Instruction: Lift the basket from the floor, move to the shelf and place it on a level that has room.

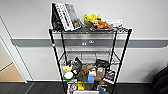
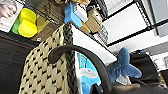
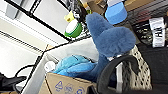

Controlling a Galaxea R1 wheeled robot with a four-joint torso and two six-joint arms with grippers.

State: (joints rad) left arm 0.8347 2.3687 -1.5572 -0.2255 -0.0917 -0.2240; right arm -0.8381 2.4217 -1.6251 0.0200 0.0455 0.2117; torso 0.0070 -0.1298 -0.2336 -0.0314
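— Pale wall behind, with one grey band across it, and dark carpet floor below. What stands in front?

— One shelf, black wire, four thin poles. Its top tier carries three leaning books and a small heap of plush toys, yellow and orange. The level second from the top looks bare at the front of its grid. The tier under it is crowded with boxes, packets and one green-and-white tub.

— And the basket?

— One basket, cream with a dark woven pattern and a pale rim, sits right against the left wrist camera; its pale rim pokes in at the bottom edge of the head view, in front of the rack's lower tiers. The right wrist camera looks straight into it from close by.

— What's inside?

— One blue plush with a forked tail sticking up and one lighter blue item, plus one cardboard box with recycling marks.

— Grippers?

— Each most likely holds the basket; a dark curved handle crosses each wrist view and no fingers are clear.
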